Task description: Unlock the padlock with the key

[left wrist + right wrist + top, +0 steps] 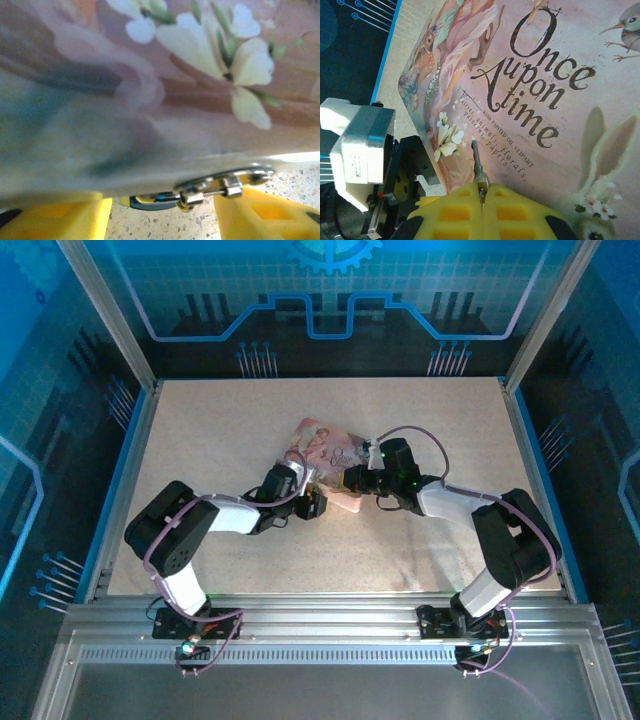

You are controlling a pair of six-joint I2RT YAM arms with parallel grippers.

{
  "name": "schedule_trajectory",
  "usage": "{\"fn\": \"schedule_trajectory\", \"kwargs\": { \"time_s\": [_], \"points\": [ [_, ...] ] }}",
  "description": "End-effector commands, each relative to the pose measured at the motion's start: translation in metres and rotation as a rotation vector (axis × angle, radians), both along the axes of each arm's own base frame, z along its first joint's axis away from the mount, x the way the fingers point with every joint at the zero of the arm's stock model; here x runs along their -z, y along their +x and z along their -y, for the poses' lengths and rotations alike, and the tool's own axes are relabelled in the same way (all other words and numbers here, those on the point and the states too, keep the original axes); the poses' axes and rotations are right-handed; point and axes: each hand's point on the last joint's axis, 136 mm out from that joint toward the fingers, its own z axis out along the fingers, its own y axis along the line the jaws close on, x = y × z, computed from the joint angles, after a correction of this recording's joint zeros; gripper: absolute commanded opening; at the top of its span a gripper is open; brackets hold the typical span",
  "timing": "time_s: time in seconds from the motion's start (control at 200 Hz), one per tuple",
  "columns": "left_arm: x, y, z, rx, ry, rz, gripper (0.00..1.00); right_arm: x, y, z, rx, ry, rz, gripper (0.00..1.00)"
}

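Observation:
The padlock [152, 201], a tiny dark bluish body with a silvery metal shackle [222, 183], hangs at the lower edge of the pink illustrated tin [190, 75]. My left gripper [162, 220] is open, its yellow fingers [55, 217] on either side of the padlock, the right one close to the silvery part. My right gripper [483, 192] is shut on the key [476, 160], whose blade points up over the tin's lid [560, 100]. From above, the left gripper [312, 502] and right gripper [358, 480] meet at the tin's [325, 445] near edge.
The tin lies in the middle of the speckled table [420, 420]. In the right wrist view the left arm's wrist housing [360, 145] sits just left of the tin's corner. Metal frame posts and blue walls ring the table.

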Motion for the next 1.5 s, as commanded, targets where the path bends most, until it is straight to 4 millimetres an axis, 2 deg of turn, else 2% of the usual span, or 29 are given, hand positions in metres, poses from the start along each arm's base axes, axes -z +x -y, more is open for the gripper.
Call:
{"fn": "schedule_trajectory", "kwargs": {
  "time_s": [0.0,0.575,0.85,1.015,1.196,1.496],
  "points": [
    [-0.017,0.011,0.01,0.008,-0.047,0.069,0.55,0.054,-0.03,0.009,-0.001,-0.109,-0.188,0.02],
    [-0.026,0.01,0.017,-0.004,-0.1,0.071,0.38,0.052,-0.031,0.004,-0.009,-0.107,-0.184,0.02],
    [-0.026,0.009,0.019,-0.018,-0.112,0.059,0.23,0.043,-0.029,-0.002,-0.024,-0.089,-0.148,0.03],
    [-0.032,0.003,0.021,-0.024,-0.143,0.023,0.21,0.024,-0.024,-0.004,-0.037,-0.083,-0.063,0.02],
    [-0.041,-0.014,0.024,-0.031,-0.185,-0.054,0.2,-0.011,-0.022,0.002,-0.037,-0.083,0.083,0.02],
    [-0.064,-0.037,0.034,-0.022,-0.317,-0.17,0.15,-0.051,-0.043,0.019,-0.063,-0.114,0.286,0.02]
  ]
}}
